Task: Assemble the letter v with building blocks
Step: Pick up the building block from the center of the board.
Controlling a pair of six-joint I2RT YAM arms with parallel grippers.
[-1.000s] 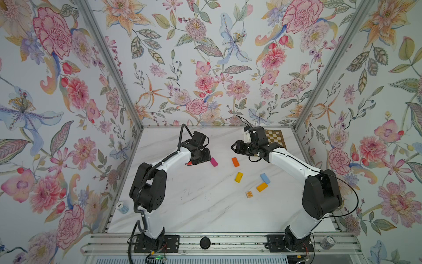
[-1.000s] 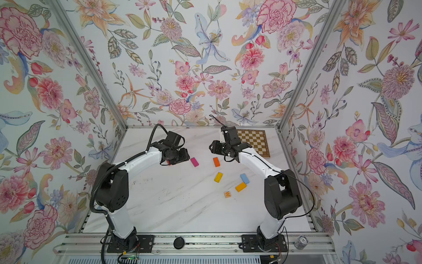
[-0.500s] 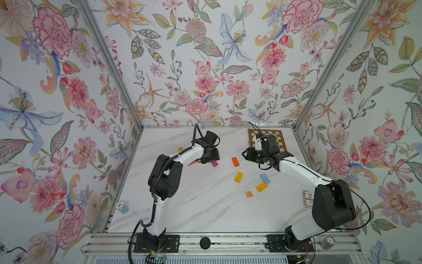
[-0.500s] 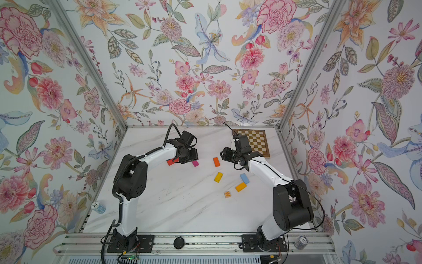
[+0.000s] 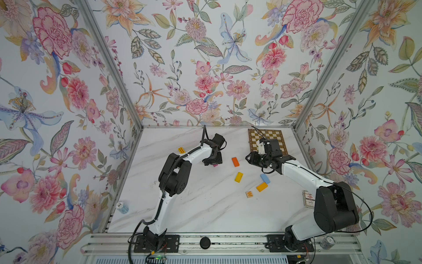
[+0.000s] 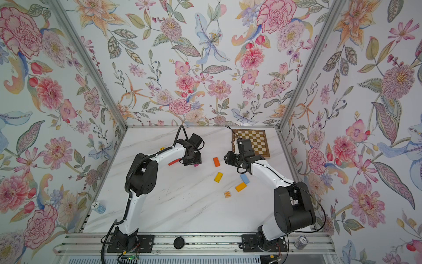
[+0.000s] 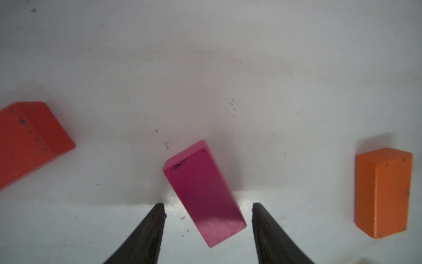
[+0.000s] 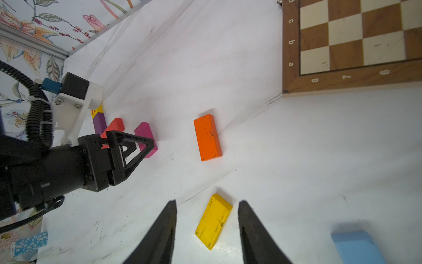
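The left fingers (image 7: 148, 233) stand moderately wide and hold nothing; the magenta block (image 7: 203, 192) lies flat on the bench (image 7: 205, 57) between them, skewed to their line, with a strip of bare bench on either side, so neither finger touches it; its near end sits between the tips and its far end reaches out past them. The right wrist view shows these fingers pointing down at the bench right over that block. The red block (image 7: 29, 141) lies apart on one side of the magenta block and the orange block (image 7: 383, 194) well apart on the other; beyond the red one a purple block (image 8: 99, 122) lies with a yellow cube (image 8: 96, 112) at its far end, both partly hidden by the left wrist.

The right fingers (image 8: 159, 233) are also parted and empty; the yellow block (image 8: 213, 220) shows between them in the right wrist view, yet in both top views they hang beside the orange block, near the chessboard (image 5: 271, 137) corner, with the yellow block apart from them, nearer the robot's base. The blue block (image 5: 265, 178) lies under the right forearm; the amber block (image 5: 261, 187) is just beside it, and the W cube (image 5: 249, 194) is near that. The purple and red blocks already meet at a corner.
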